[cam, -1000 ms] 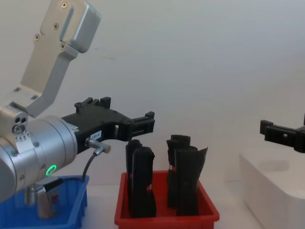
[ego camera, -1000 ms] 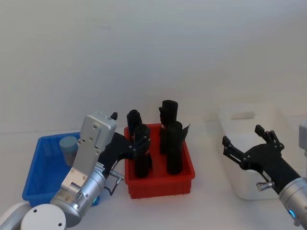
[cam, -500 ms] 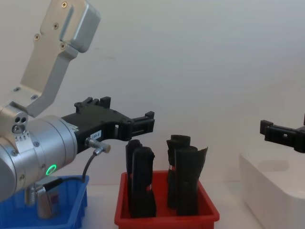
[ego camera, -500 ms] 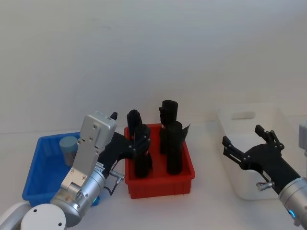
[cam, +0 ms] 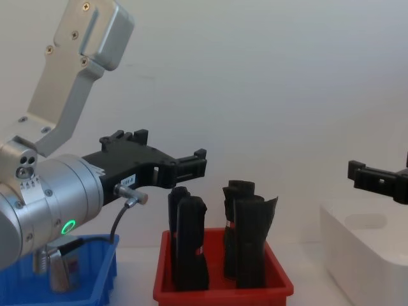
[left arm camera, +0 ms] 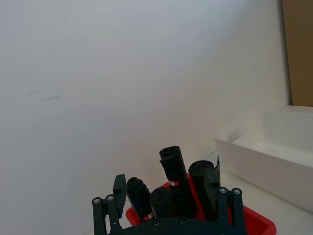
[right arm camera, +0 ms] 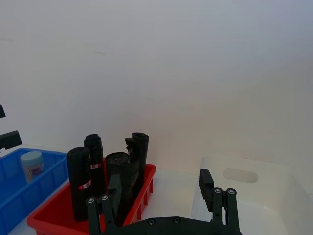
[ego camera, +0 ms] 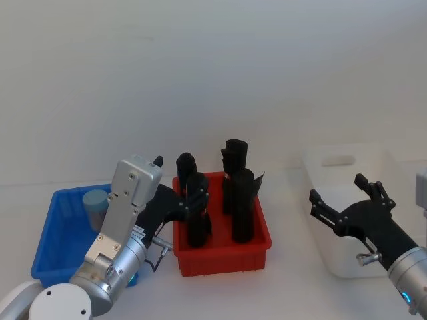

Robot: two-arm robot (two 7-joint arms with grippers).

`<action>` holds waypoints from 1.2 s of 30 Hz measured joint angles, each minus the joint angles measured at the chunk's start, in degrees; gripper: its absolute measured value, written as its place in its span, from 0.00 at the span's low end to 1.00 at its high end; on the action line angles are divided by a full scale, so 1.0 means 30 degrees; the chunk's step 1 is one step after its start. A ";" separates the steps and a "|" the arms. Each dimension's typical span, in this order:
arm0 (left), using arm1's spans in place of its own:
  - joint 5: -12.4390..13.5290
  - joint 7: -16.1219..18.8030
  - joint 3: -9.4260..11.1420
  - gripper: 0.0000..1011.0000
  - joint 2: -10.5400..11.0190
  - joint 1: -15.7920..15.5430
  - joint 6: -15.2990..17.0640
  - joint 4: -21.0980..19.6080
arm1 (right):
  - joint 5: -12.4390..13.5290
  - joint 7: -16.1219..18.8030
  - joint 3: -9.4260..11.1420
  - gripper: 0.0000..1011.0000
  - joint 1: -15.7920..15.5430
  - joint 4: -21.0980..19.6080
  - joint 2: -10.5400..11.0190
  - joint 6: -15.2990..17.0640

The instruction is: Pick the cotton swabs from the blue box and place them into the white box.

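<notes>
Nothing has moved in the last second: left gripper [cam: 192,164] and right gripper [ego camera: 337,190] both hang spread, the right by the white box [ego camera: 333,257], and 1 cotton swabs jar [ego camera: 95,207] sits untouched in the blue box [ego camera: 48,237], so no pick has begun.

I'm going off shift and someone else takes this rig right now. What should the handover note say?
Left gripper: open, empty, raised beside the red bin's left wall, next to the blue box.
Right gripper: open, empty, hovering at the white box's near-left side.
One cotton swabs jar stands upright in the blue box, towards its far wall.
Done: no jar can be seen in the visible part of the white box.
Left: grasp the jar, carry it past the black rolled packs, and set it in the white box.
</notes>
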 joint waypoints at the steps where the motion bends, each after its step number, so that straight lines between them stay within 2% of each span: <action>1: 0.0000 0.0001 0.0000 0.99 0.0000 0.0000 0.0000 0.0000 | 0.0000 0.0000 0.0000 0.99 0.0000 0.0000 -0.0001 0.0000; 14: -0.0001 0.0000 0.0000 0.99 0.0000 0.0000 0.0001 0.0000 | -0.0097 0.0090 0.0034 0.99 0.0115 0.0108 -0.0003 0.0010; 19: -0.0001 0.0001 0.0000 0.99 -0.0001 0.0000 0.0001 0.0000 | -0.0467 0.0503 0.0139 0.99 0.0647 0.0696 -0.0010 0.0055; 25: 0.0001 0.0000 0.0001 0.99 0.0001 0.0000 0.0000 0.0000 | -0.0958 0.1573 0.0270 0.99 0.1857 0.2187 -0.0178 0.0032; 32: 0.0001 0.0000 0.0001 0.99 0.0002 0.0000 0.0000 0.0000 | -0.1456 0.3434 0.0297 0.99 0.3852 0.4908 -0.0631 -0.0379; 35: 0.0002 -0.0001 0.0001 0.99 0.0001 0.0000 0.0000 0.0000 | -0.1574 0.4053 0.0263 0.99 0.4398 0.5691 -0.0789 -0.0565; 36: 0.0001 -0.0001 0.0001 0.99 0.0001 0.0000 0.0000 0.0000 | -0.1647 0.4517 0.0216 0.99 0.4895 0.6405 -0.0942 -0.0711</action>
